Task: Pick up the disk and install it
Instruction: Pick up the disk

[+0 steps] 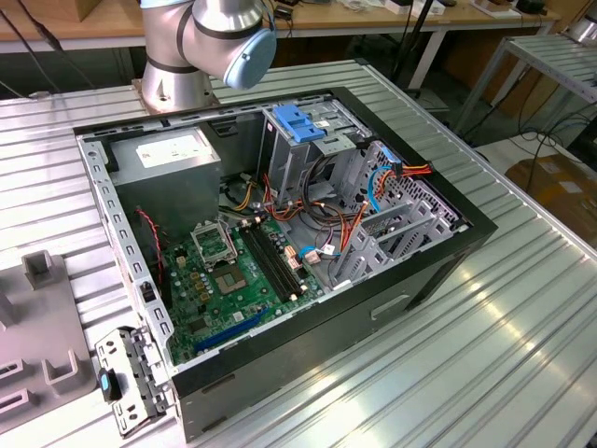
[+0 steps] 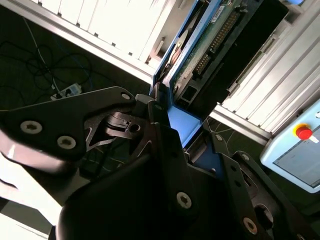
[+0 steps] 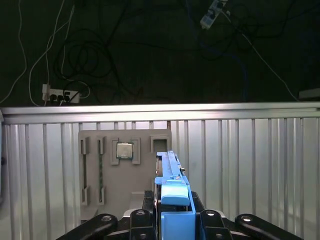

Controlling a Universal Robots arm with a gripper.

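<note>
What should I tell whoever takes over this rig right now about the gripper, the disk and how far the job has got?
Gripper: shut on the disk, gripping it at its blue-railed end, as both wrist views show.
Disk: held edge-on, lifted clear of the table. In the first wrist view the grey fixture lies behind it.
Case: lying open on the table in the exterior view, with a blue bracket on top of its drive cage.
Done: the disk is picked up.
Left: the disk is not yet in the case.
</note>
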